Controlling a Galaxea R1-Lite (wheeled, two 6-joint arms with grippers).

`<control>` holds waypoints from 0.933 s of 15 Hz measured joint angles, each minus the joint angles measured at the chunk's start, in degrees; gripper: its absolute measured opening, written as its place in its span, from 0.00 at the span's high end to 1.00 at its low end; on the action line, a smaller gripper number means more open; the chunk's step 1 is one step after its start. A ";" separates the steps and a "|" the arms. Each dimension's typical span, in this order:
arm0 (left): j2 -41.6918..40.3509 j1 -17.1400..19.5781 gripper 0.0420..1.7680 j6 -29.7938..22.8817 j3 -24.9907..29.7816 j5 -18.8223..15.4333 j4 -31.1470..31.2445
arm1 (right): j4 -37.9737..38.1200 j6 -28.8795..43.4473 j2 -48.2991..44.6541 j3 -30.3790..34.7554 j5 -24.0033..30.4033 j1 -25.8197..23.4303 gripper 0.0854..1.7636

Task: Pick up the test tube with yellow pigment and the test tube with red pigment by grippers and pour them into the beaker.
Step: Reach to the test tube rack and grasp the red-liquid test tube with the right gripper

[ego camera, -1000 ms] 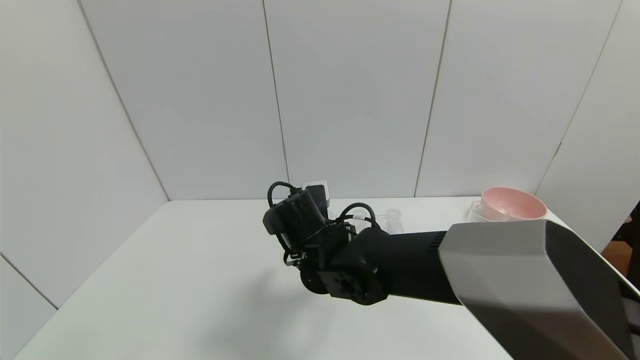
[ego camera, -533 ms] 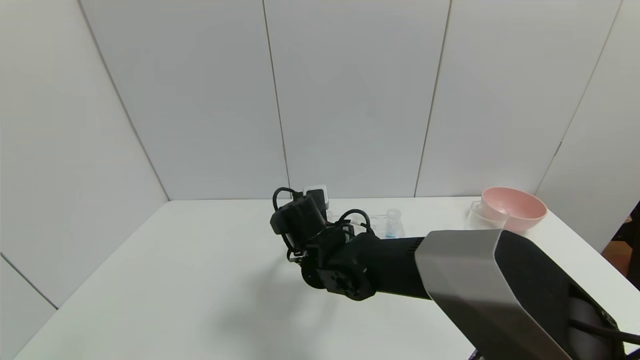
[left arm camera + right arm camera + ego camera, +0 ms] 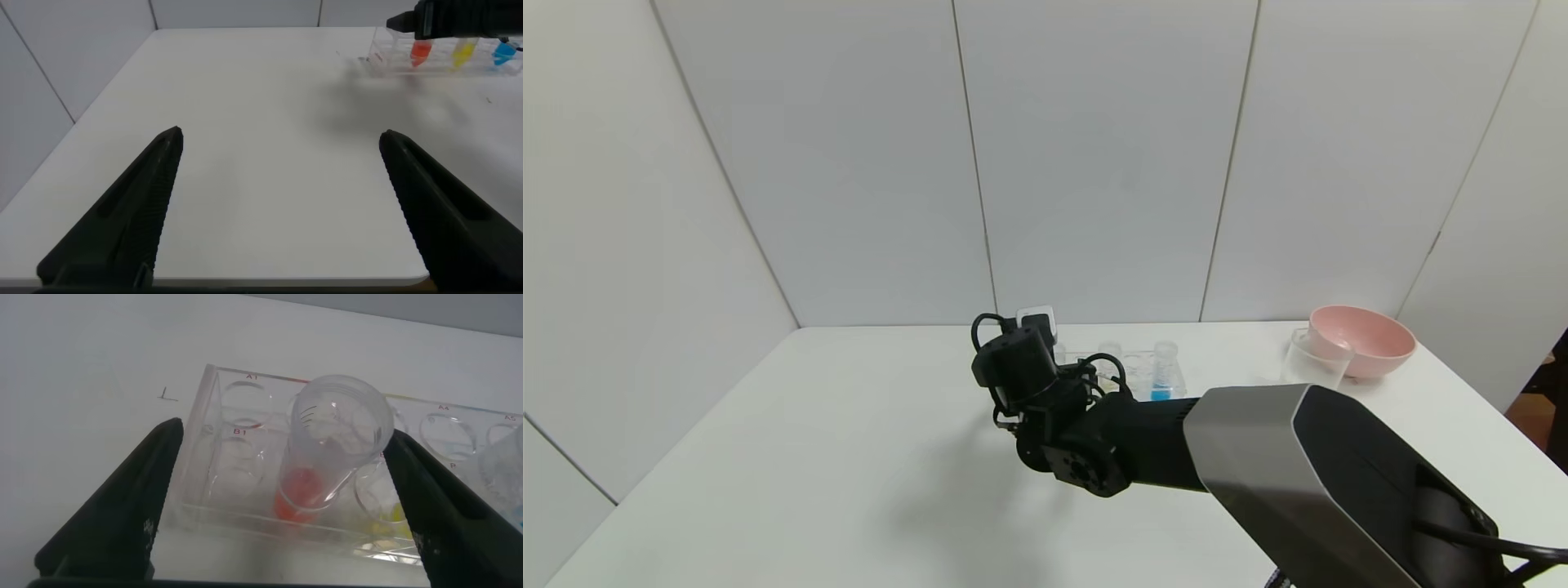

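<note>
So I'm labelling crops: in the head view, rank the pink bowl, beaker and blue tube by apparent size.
1. Pink bowl.
2. Beaker, beside it.
3. Blue tube, in the rack and partly hidden by the right arm, so its rank is less sure.

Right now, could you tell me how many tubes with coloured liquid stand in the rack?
3, side by side in the rack: red tube, yellow tube, blue tube. An arm hides their tops.

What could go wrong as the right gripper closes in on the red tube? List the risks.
1. The right gripper is open around the clear test tube with red pigment, which stands in the clear plastic multi-hole rack; an off-centre close might tip the tube or drag the rack.
2. The clear test tube with yellow pigment stands next to it and could be bumped.
</note>
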 joint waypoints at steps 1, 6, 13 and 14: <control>0.00 0.00 0.03 0.00 0.00 0.00 0.00 | 0.00 0.00 0.00 0.00 0.02 -0.20 0.03; 0.00 0.00 0.03 0.00 0.00 0.00 0.00 | -0.13 0.09 -0.24 0.02 -0.06 -0.91 0.03; 0.00 0.00 0.03 0.00 0.00 0.00 0.00 | 0.06 0.84 -0.78 0.11 -1.05 -1.61 0.03; 0.00 0.00 0.03 0.00 0.00 0.00 0.00 | 0.12 0.85 -0.80 0.11 -1.10 -1.61 0.09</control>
